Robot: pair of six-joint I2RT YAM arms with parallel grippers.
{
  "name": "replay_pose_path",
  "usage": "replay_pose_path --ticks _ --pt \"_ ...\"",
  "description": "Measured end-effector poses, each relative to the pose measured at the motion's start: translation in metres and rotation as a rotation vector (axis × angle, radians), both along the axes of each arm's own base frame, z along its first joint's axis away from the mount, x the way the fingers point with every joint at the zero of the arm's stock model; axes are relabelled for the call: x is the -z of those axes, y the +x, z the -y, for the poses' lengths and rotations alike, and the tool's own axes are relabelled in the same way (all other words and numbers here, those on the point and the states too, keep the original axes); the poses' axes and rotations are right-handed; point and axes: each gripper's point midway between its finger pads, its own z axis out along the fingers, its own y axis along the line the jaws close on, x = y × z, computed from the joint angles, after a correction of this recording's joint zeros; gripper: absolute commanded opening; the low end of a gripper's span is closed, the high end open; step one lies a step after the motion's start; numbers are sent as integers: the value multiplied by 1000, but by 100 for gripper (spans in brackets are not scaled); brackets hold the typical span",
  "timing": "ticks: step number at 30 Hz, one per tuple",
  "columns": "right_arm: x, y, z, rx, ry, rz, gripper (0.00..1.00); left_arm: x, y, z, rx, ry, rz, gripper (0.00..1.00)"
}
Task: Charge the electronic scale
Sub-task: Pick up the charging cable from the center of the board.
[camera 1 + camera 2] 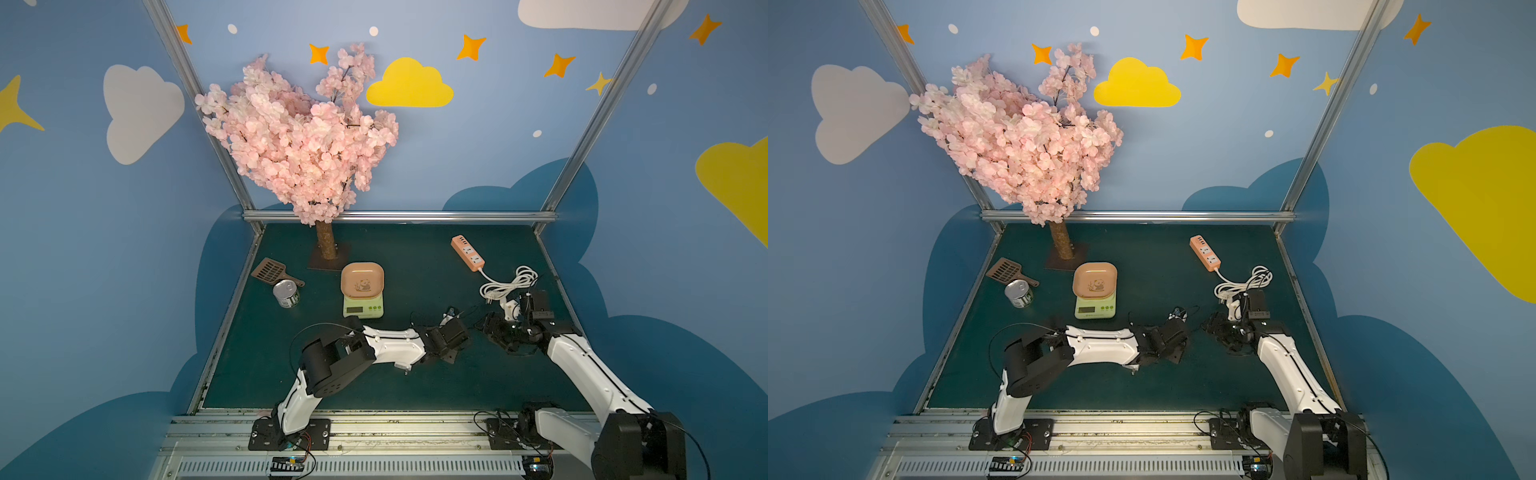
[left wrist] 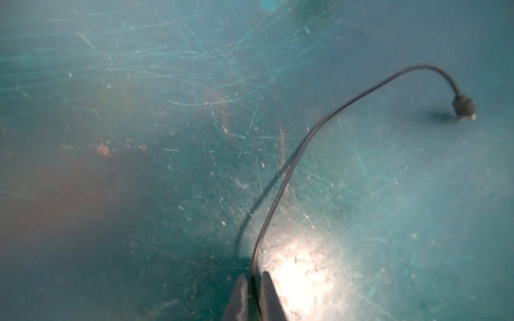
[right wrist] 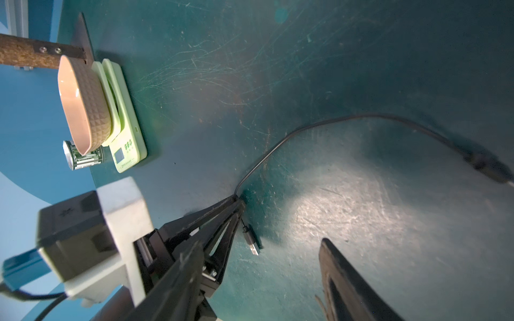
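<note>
Scale [image 1: 363, 309] sat untouched mid-table, just in front of the tree trunk [image 1: 326, 245].
Likely light, rigid plastic under a loose tray [image 1: 362, 280], it seemed best gripped by its green base. Left gripper [image 2: 253, 278], forearm stretched low and nearly level over the mat [image 1: 415, 374], was clamped on a thin black cable [image 2: 306, 139]. Right gripper [image 3: 262, 241], low and facing it, had fingers apart, empty.

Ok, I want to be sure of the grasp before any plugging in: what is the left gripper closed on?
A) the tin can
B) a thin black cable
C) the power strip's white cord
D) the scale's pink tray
B: in the left wrist view the left gripper has its jaws pinched shut on the thin black cable, which curves away to a small plug.
</note>
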Motion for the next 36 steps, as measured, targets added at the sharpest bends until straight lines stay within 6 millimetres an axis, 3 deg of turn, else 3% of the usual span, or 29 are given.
replay_pose_path --ticks 6,12,15,18,23,29,36 --pt "-5 5 -7 -47 4 51 65 0 12 -9 42 -34 17 3" --pt "-19 16 -28 -153 38 197 65 -2 23 -46 148 -38 33 3" --pt "-25 18 -43 -231 62 289 63 -14 30 -60 229 -55 55 3" --pt "-39 21 -61 -326 86 400 62 -36 36 -70 303 -97 88 4" --pt "-78 17 -94 -525 114 662 62 -93 43 -86 413 -154 225 3" --pt "-108 3 -117 -714 123 886 61 -156 30 -91 565 -196 397 3" --pt "-129 -6 -127 -840 127 1034 61 -194 9 -99 682 -220 496 5"
